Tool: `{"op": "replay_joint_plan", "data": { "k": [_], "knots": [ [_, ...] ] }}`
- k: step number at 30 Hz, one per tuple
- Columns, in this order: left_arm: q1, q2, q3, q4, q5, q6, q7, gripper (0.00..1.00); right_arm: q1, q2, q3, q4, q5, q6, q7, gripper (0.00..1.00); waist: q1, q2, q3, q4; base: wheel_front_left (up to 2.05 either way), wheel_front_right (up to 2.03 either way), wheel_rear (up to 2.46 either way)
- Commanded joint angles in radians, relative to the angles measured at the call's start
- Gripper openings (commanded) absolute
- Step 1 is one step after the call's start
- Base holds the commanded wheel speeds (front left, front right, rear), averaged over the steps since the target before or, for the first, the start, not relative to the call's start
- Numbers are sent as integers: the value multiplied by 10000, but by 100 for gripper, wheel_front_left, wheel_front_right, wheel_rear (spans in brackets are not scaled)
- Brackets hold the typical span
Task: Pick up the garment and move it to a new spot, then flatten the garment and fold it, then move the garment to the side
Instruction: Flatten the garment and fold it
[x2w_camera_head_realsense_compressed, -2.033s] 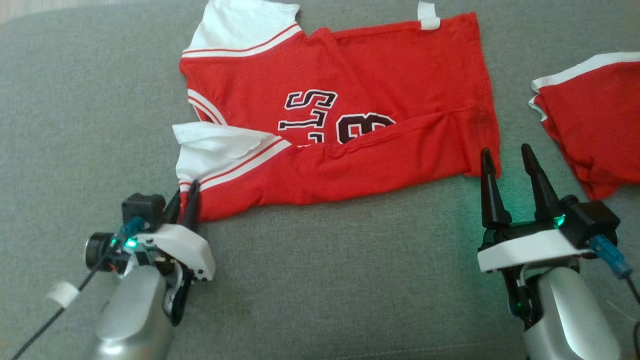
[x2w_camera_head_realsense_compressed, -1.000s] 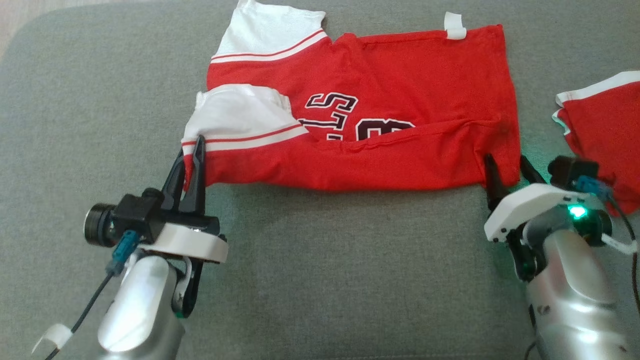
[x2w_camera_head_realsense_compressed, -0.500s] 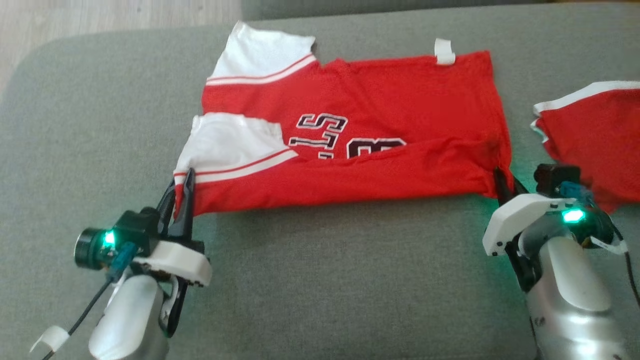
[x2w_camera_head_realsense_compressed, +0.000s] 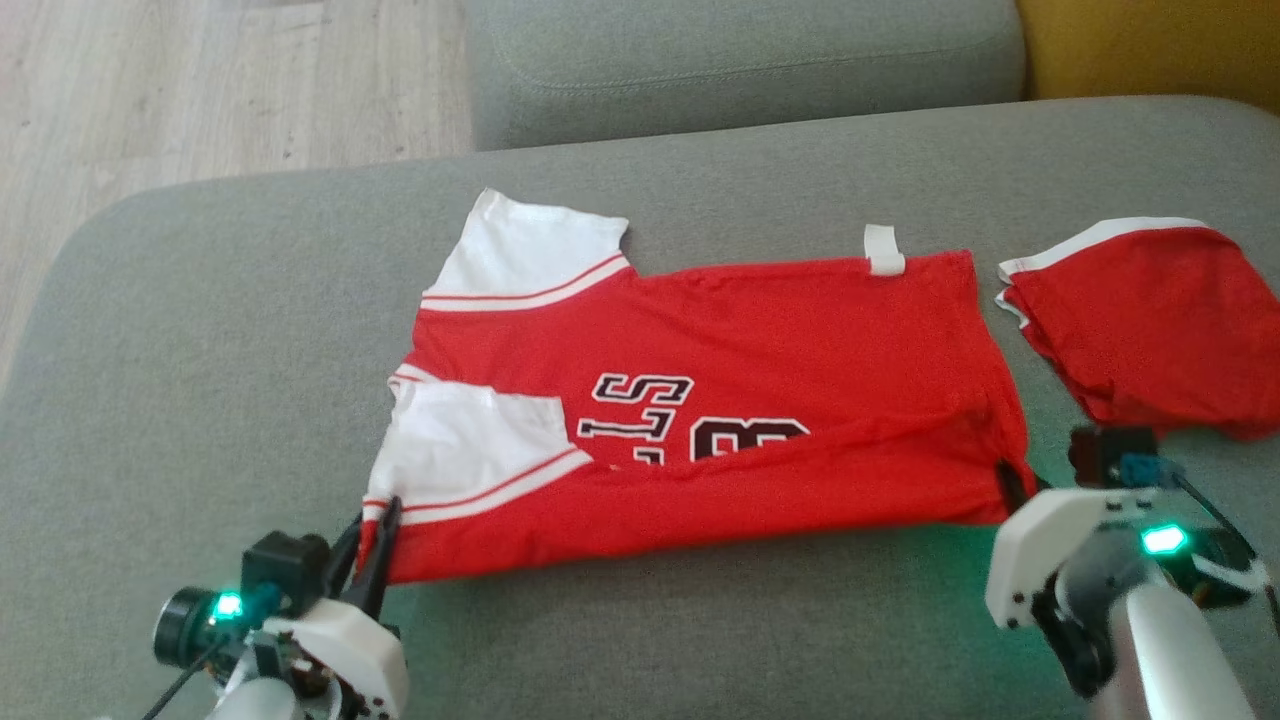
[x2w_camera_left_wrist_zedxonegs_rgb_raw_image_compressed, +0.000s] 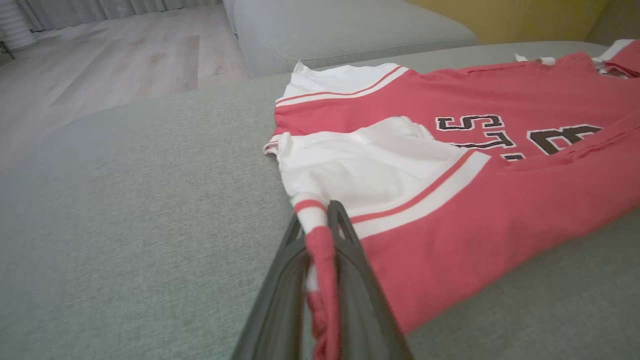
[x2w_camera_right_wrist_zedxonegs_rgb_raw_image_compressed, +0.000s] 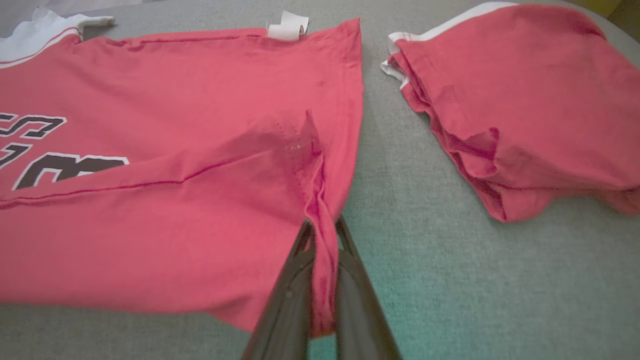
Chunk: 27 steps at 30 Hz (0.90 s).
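Observation:
The garment (x2w_camera_head_realsense_compressed: 760, 340) is a red jersey with white sleeves and black lettering. It lies spread on the grey couch cushion (x2w_camera_head_realsense_compressed: 200, 330), its near long edge folded over the print. My left gripper (x2w_camera_head_realsense_compressed: 375, 530) is shut on the near left corner by the striped sleeve trim (x2w_camera_left_wrist_zedxonegs_rgb_raw_image_compressed: 312, 212). My right gripper (x2w_camera_head_realsense_compressed: 1012, 485) is shut on the near right hem corner (x2w_camera_right_wrist_zedxonegs_rgb_raw_image_compressed: 320, 220), most of its fingers hidden behind its white housing in the head view. In both wrist views the pinched red cloth runs down between the dark fingers (x2w_camera_left_wrist_zedxonegs_rgb_raw_image_compressed: 350, 265) (x2w_camera_right_wrist_zedxonegs_rgb_raw_image_compressed: 295, 280).
A plain red cloth piece with white edging (x2w_camera_head_realsense_compressed: 1150, 320) (x2w_camera_right_wrist_zedxonegs_rgb_raw_image_compressed: 525, 100) lies just right of the garment, close to my right gripper. A second grey cushion (x2w_camera_head_realsense_compressed: 740, 60) sits behind. Wooden floor (x2w_camera_head_realsense_compressed: 200, 90) lies beyond the couch's left end.
The right gripper reached the garment's near right corner and shut on it. The left gripper kept its grip. The head camera tilted up, bringing the far cushion and floor into view.

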Motion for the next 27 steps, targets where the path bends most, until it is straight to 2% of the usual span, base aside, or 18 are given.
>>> {"op": "replay_joint_plan", "data": {
  "k": [1, 8, 9, 10, 11, 15, 18, 23, 27],
  "knots": [
    [-214, 362, 257, -526, -76, -51, 130, 0, -8, -62, 187, -698, 163, -9, 156, 0, 3, 0, -49, -55, 0, 0, 0],
    [106, 327, 156, -1308, -147, 170, 535, 0, 774, -31, -94, -1524, 589, -9, 255, 0, 3, 0, 135, -15, 0, 0, 0],
    [87, 289, 157, -1373, -140, 233, 501, 30, 783, -29, -147, -1570, 634, -9, 119, 56, 3, 0, 166, 2, 0, 0, 0],
    [52, 252, 161, -1438, -120, 302, 433, 58, 774, -28, -174, -1602, 680, -9, -35, 100, 3, 0, 196, 20, 0, 0, 0],
    [4, 204, 192, -1502, -108, 394, 326, 100, 722, -28, -150, -1679, 779, -9, -295, 100, 3, 0, 230, 40, 0, 0, 0],
    [-300, 75, 439, -1724, 131, 1056, -330, 100, 433, -26, 76, -2005, 1202, -9, -1667, 100, 3, 0, 326, 88, 0, 0, 0],
    [-593, -251, 690, -2148, 58, 1330, -1296, 100, 293, -26, 305, -2150, 1444, -9, -2751, 100, 3, 0, 383, 111, 0, 0, 0],
    [-887, -637, 950, -2999, 29, 1177, -1882, 100, 193, -25, 542, -1928, 1730, -9, -4163, 100, 3, 0, 726, 90, 0, 0, 0],
    [-1387, -553, 855, -3183, 345, 854, -1904, 100, -79, -25, 587, -1697, 1946, -9, -4635, 100, 3, 0, 1153, 5, 0, 0, 0]
  ]
}}
